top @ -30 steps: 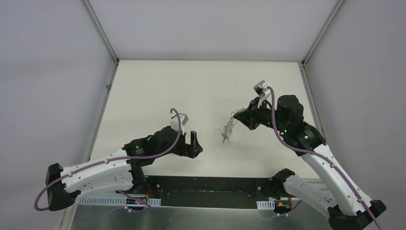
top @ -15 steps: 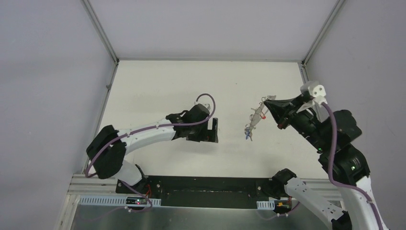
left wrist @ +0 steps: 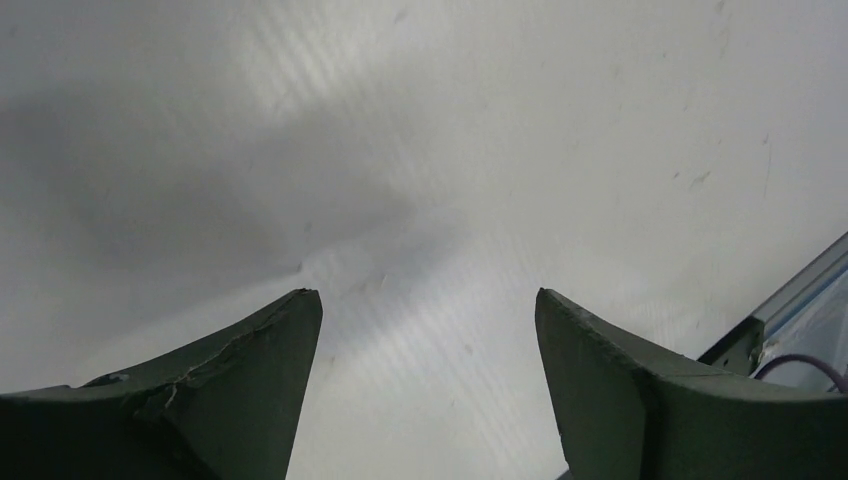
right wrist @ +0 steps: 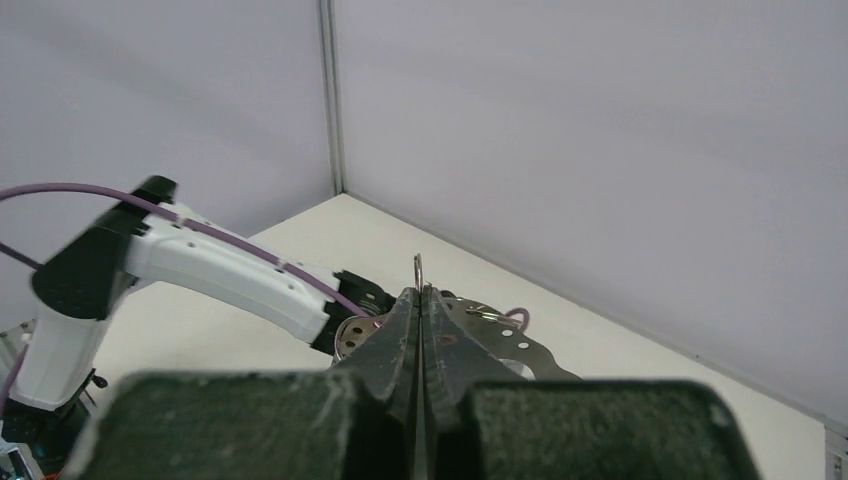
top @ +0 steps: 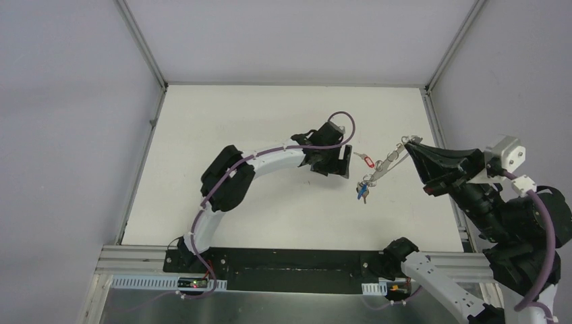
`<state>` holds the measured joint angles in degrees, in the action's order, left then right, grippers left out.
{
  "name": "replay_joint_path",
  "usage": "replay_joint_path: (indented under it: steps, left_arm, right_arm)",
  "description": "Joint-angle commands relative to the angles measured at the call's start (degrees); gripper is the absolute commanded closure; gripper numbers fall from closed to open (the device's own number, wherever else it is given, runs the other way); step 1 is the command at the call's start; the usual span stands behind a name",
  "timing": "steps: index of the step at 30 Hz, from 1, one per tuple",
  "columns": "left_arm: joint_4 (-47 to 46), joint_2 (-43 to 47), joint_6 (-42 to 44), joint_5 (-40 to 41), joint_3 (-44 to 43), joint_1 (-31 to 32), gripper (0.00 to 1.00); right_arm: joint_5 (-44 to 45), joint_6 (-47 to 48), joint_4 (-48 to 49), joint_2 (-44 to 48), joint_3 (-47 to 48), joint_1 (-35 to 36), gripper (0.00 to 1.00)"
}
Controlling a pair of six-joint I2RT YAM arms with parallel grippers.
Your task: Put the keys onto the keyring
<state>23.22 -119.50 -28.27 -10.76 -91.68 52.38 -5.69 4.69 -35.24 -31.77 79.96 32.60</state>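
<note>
Holding the keyring (right wrist: 417, 268) aloft, pinched by its wire between pressed-together right jaws.
Dangling the keys (top: 369, 177) beneath it over the table (top: 236, 135), well above and away from the spread, empty left jaws. Liable to slip: thin wire, narrow pinch, hanging weight; could also snag or knock the left jaws if brought closer.

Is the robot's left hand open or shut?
Open. The left gripper has its two fingers spread wide, with table showing between them.
</note>
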Motion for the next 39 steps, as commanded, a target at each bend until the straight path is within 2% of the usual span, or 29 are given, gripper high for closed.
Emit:
replay_joint_path:
  steps: [1,8,20,31,39]
  left_arm:
    - [-0.9,-8.1,1.8,-2.0,-13.2,-0.2,0.19]
    - [-1.0,-20.5,3.1,0.9,-32.4,0.1,0.30]
    - [-3.8,-32.9,16.3,18.0,-49.1,4.0,0.43]
    - [-6.3,-37.3,22.2,23.0,-50.9,5.8,0.49]
    - [-6.1,-34.5,26.8,26.4,-46.5,6.6,0.65]
  right_arm:
    - [-4.5,1.2,3.4,2.2,2.6,-0.2,1.00]
    - [-7.7,0.2,2.6,2.2,4.3,-0.2,1.00]
    - [-7.2,-1.1,0.9,2.4,3.7,-0.2,1.00]
    - [-7.9,-4.5,1.8,2.7,2.4,-0.2,1.00]
    - [-8.5,-6.7,2.6,2.9,1.3,-0.2,1.00]
